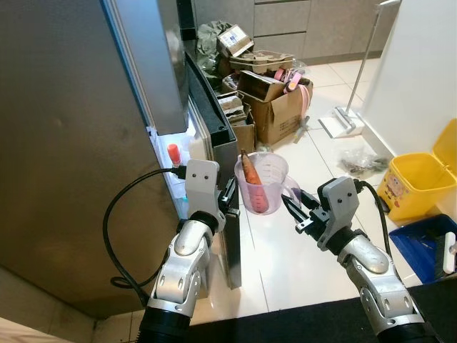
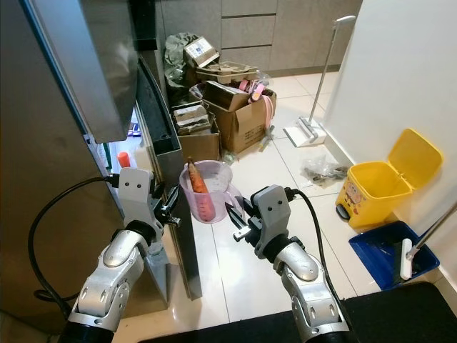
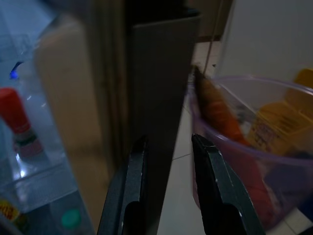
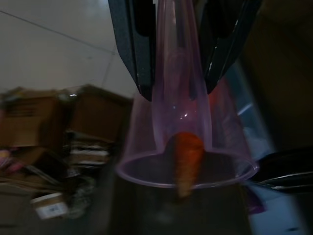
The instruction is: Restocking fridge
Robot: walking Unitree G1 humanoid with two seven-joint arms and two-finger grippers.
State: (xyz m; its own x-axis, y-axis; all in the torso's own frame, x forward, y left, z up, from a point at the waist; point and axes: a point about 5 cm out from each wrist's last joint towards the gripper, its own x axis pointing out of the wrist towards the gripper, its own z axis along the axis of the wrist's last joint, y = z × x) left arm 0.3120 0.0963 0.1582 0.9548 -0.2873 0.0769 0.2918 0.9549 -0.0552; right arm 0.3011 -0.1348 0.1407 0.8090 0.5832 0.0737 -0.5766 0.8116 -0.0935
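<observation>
Right wrist view: right gripper [image 4: 178, 54] fingers [image 4: 132, 44] closed on the handle of the purple measuring jug [image 1: 261, 183].
Left gripper [image 3: 168, 191]: fingers slightly apart, in front of the edge of the fridge door [image 1: 214, 136]; not gripping it.
Jug: upright, just beside the door edge, a carrot [image 1: 250, 171] standing inside.
Fridge interior: red-capped bottle [image 1: 173, 153] on a door shelf.
Floor: cardboard boxes [image 1: 275, 107] behind, yellow bin [image 1: 418, 179] at right.

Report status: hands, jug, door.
Left hand open at fridge door edge. Right hand shut on handle of purple jug, carrot inside. Door only partly open between jug and shelves.
</observation>
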